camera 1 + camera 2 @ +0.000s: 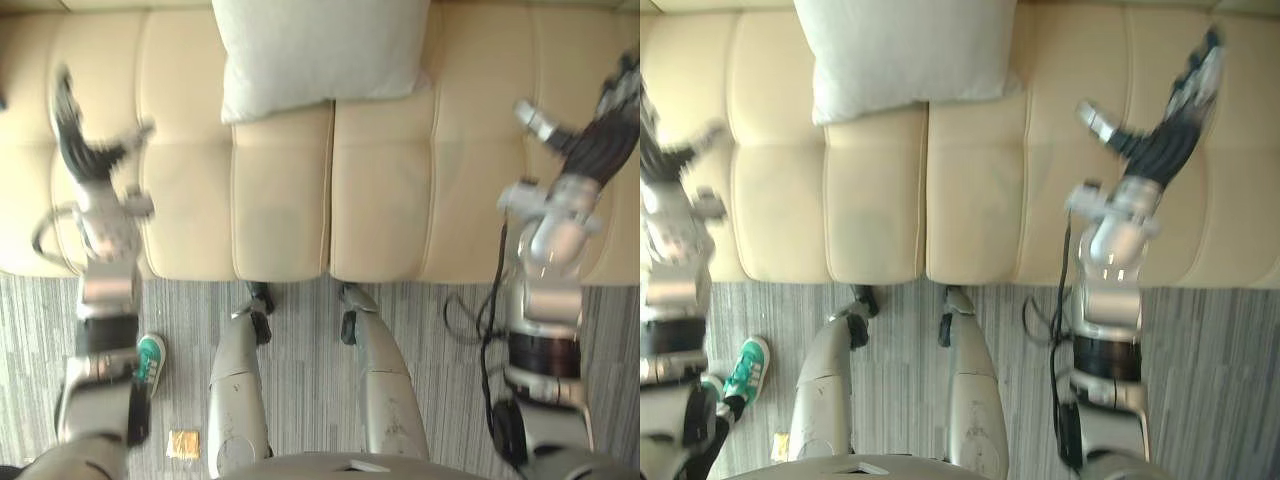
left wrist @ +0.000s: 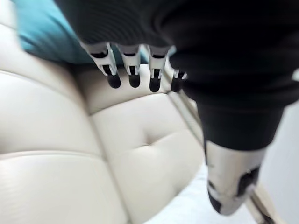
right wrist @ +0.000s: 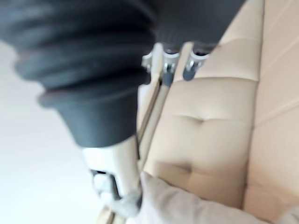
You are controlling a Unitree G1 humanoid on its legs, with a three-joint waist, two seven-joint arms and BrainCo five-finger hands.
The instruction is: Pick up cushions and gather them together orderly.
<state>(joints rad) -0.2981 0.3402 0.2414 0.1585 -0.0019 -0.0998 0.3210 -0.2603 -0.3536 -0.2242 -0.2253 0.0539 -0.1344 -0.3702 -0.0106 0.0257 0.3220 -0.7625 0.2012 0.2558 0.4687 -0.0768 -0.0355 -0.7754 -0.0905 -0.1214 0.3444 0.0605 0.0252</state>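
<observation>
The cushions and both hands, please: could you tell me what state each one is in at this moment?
White cushion: resting at the back of the sofa seat, no hand on it.
Teal cushion: on the sofa past the left hand's fingertips, not held.
Left hand: open, fingers straight, holding nothing.
Right hand: open above the sofa, holding nothing.

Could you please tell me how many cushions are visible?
2 surely: white cushion on the sofa; teal cushion past the left hand. Pale cloth by the right hand is the white cushion.
</observation>
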